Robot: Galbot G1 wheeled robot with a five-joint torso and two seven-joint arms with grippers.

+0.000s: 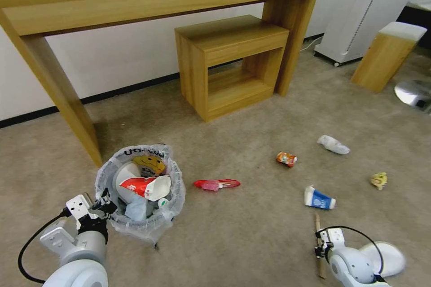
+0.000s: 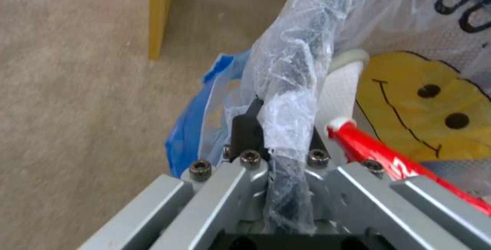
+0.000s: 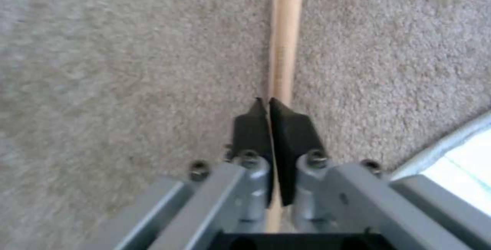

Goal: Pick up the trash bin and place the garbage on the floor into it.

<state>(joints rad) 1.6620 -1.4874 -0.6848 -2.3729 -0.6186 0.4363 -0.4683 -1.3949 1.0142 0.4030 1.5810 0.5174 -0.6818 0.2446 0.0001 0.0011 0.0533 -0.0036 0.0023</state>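
Plainly, the trash bin (image 1: 140, 188) is sitting on the beige carpet floor (image 1: 251, 233) near the leg of the long wooden table (image 1: 58, 94), and it looks light: a small round tub with a thin, crinkly plastic liner (image 2: 291, 69) draped over its rim and paper cups (image 1: 146, 187) already lying inside. The liner is likely slippery and loose, so the firm place to hold is the hard rim under it, though the left gripper (image 1: 104, 206) is pinching only a bunched fold of the liner, its black pads (image 2: 245, 127) pressed together from either side with the bag caught between them. That arm is reaching in low from the robot's left, wrist angled down toward the near edge of the bin.

The wooden stick (image 3: 284, 50) is lying flat on the carpet at the robot's right, thin, stiff and almost weightless; I judge it is best taken across its width near the middle so it does not swing. The right gripper (image 3: 269, 104) is pointing down at it, pads closed on the stick, beside a white slipper (image 1: 386, 258). Farther out, a blue-white cup (image 1: 319, 198), a red wrapper (image 1: 216, 184), an orange can (image 1: 286, 158), a tissue (image 1: 333, 144) and a yellow wad (image 1: 379, 180) are lying scattered well apart.
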